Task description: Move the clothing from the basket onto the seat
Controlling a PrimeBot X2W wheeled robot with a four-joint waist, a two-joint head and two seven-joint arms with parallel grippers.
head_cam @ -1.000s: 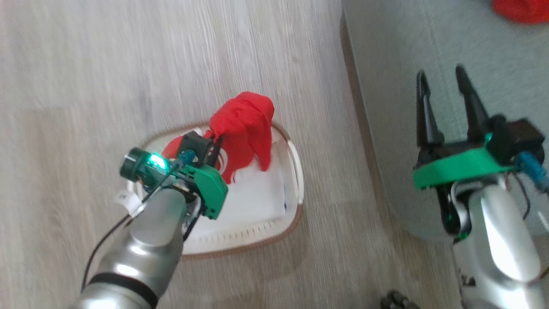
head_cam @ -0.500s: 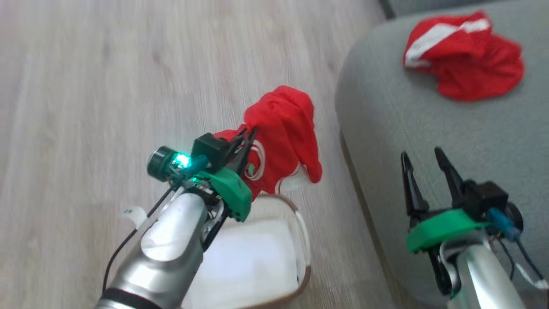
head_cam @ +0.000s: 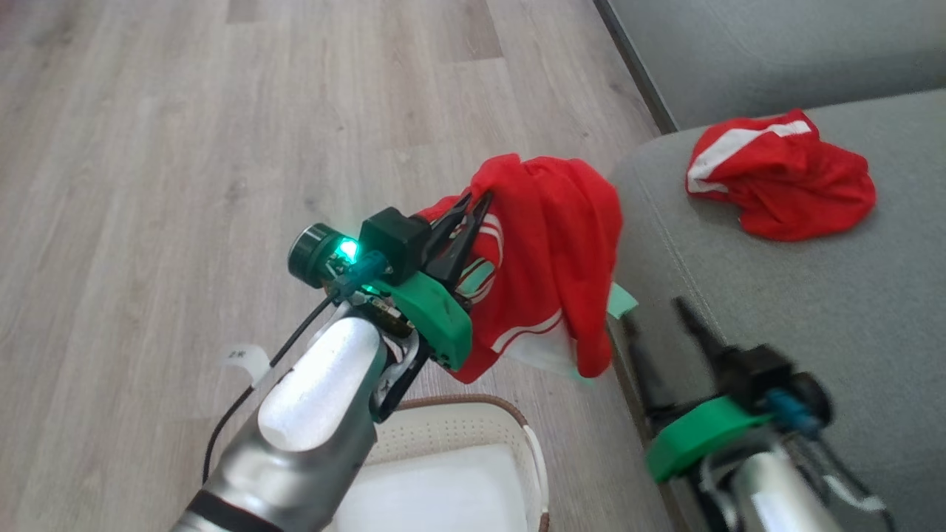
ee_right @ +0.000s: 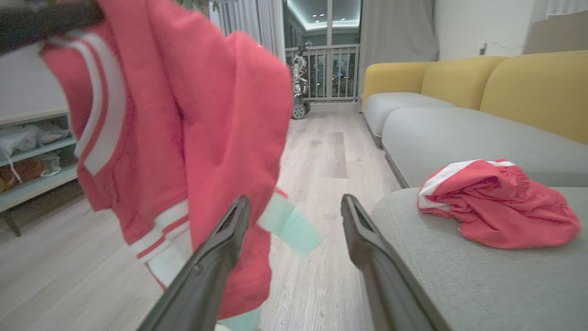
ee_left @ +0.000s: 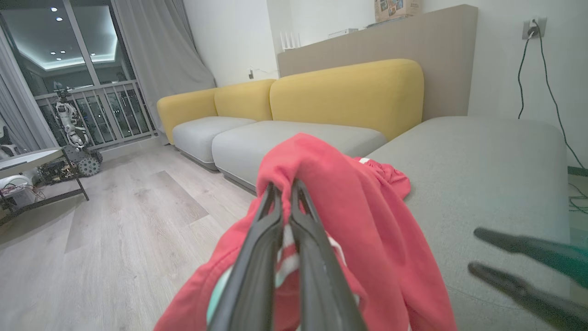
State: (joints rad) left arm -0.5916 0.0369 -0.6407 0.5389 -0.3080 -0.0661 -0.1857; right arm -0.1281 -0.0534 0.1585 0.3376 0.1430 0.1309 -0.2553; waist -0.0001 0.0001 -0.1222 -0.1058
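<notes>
— Red garment [head_cam: 554,244], white-striped, is clamped between the closed fingers of the left gripper [head_cam: 477,197] and hung just beside the seat's [head_cam: 776,310] rounded edge.
— Around it?
— Wide wood floor [head_cam: 185,185] is seen to the left, the basket [head_cam: 473,427] below. The right gripper [head_cam: 654,310] is held spread, empty, by that edge; a second garment [head_cam: 783,188] is laid farther in.

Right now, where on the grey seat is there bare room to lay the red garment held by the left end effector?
Bare: the wide grey stretch of the seat between the red garment lying on it and the open right end effector. Crowded: the far corner under that garment.
</notes>
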